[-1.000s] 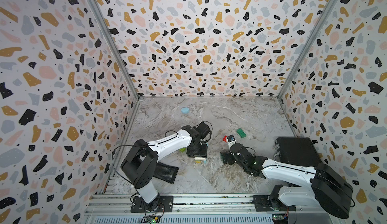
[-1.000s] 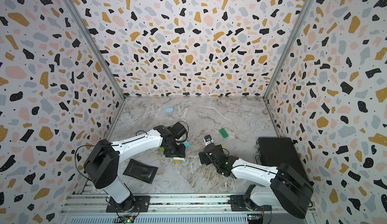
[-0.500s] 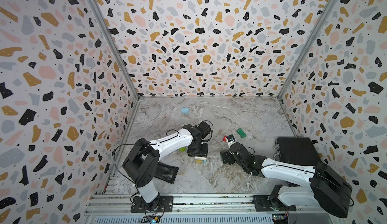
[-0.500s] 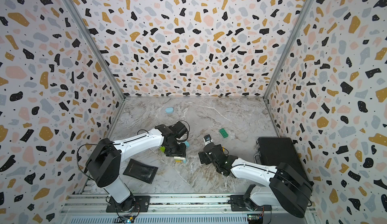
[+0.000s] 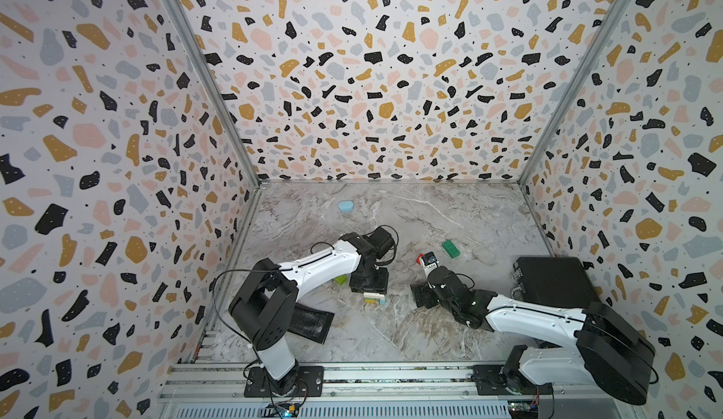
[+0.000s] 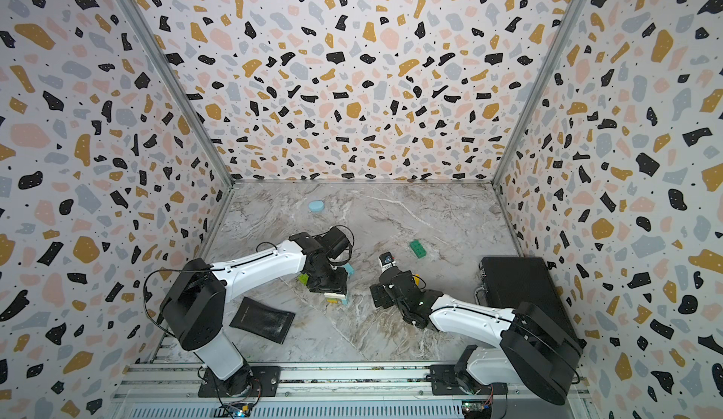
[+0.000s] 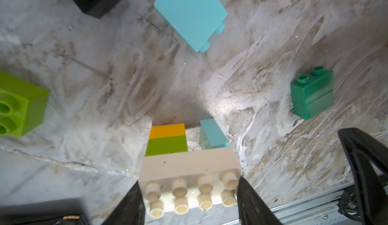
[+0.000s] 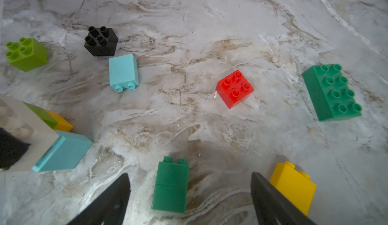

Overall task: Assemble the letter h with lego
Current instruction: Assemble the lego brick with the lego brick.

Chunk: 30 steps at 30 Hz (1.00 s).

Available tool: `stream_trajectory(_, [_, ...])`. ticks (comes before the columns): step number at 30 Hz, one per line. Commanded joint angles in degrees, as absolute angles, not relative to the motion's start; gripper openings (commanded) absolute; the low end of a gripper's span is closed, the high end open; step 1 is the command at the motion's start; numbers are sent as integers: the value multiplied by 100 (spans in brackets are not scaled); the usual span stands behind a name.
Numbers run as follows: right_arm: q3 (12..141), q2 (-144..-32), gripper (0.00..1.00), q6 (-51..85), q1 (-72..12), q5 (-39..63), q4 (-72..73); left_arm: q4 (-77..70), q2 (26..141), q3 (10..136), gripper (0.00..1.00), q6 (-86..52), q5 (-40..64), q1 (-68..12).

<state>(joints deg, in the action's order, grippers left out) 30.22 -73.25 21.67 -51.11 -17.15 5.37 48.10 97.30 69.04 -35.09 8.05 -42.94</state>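
My left gripper is shut on the ends of a white eight-stud lego brick. That brick rests across a lime-and-orange stack and a light blue brick; in a top view this assembly sits mid-table. My right gripper is open and low over a dark green two-brick piece lying on its side between the fingers. A yellow brick lies just outside one finger. Loose bricks lie beyond: red, long dark green, light blue, black, lime.
A smooth pale-blue oval lump lies near the back wall. A black case sits at the right beside my right arm. A flat black pouch lies near my left arm's base. Patterned walls enclose three sides.
The right gripper has crept very slightly to the left. The left arm holds still on the white brick.
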Motion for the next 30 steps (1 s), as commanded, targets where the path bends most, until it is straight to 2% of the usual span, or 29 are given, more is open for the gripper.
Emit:
stream_trajectory(1, [3226,-7347,91,2177,-5097,-1679,419,4834,9486,6946,23,-3354,678,-4316])
stream_trajectory(21, [3296,-7461,90,2166,-5092,-1608,393,4917,9658,7034,21,-3217,923,-4365])
stream_trajectory(30, [3305,-7487,90,2156,-5092,-1594,378,5184,9921,7159,20,-3190,637,-4403])
